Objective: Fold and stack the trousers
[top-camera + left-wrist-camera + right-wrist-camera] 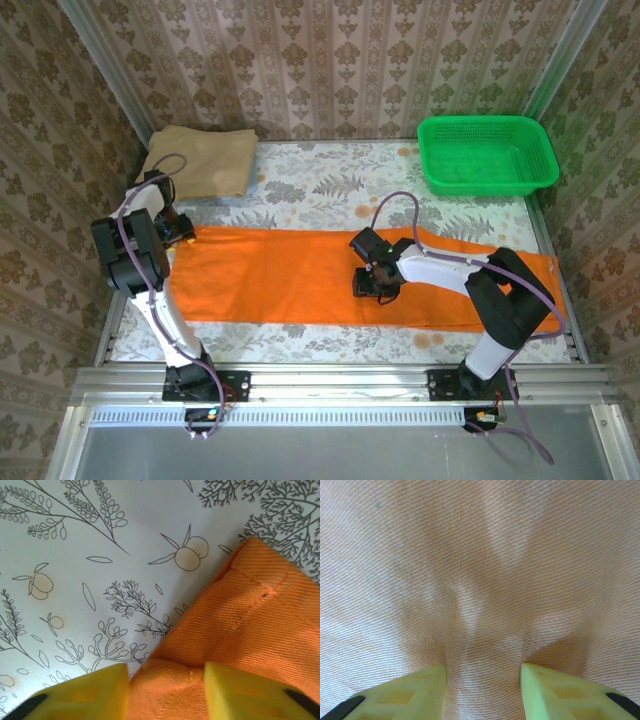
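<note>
Under right hand (482,669), trousers (290,272), lying flat

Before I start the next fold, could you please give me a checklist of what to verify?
1. Trousers lying flat in one long strip: ok.
2. Left claw at the strip's end corner, fabric between its jaws: ok.
3. Right claw at mid-strip, creases running in between its jaws: ok.
4. Either claw truly clamped on the fabric: no.
5. Beige cloth and basket apart from the trousers: ok.
</note>
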{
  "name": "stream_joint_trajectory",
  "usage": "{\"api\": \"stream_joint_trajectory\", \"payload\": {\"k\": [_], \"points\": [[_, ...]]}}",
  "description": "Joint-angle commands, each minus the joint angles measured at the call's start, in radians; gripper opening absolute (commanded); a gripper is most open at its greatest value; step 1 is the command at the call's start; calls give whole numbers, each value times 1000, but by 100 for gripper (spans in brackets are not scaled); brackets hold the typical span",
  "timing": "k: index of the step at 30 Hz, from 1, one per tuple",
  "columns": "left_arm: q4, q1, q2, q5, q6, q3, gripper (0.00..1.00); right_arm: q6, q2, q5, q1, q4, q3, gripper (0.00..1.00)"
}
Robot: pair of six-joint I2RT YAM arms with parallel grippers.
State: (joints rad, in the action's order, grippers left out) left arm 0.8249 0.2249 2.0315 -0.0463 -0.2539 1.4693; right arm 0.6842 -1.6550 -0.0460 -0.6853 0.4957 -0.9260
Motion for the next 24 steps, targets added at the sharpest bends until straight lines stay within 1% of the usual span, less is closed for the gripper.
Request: {"api": "stream_joint_trajectory", "payload": {"k": [1,3,5,8,9,11,13,24], "points": [[-6,9,10,-19,-15,-21,49,13,32,-3,0,0,23,45],[-19,8,14,-9,-16,-21,50,11,39,0,0,-3,28,45],[-18,10,23,-6,-15,-14,37,12,47,2,0,-6,33,45],[-11,10,27,-4,-21,-7,14,14,54,-1,0,-10,42,45],[-12,9,23,-7,-22,-7,11,15,54,-2,-1,-12,42,45],[-6,7,12,-8,-24,-8,7,17,56,-3,-2,-13,46,45],[7,2,0,-15,-19,-4,0,19,58,-4,-3,-15,47,45],[67,-40,-158,-41,-11,0,0,21,55,-3,-5,-24,55,45]]}}
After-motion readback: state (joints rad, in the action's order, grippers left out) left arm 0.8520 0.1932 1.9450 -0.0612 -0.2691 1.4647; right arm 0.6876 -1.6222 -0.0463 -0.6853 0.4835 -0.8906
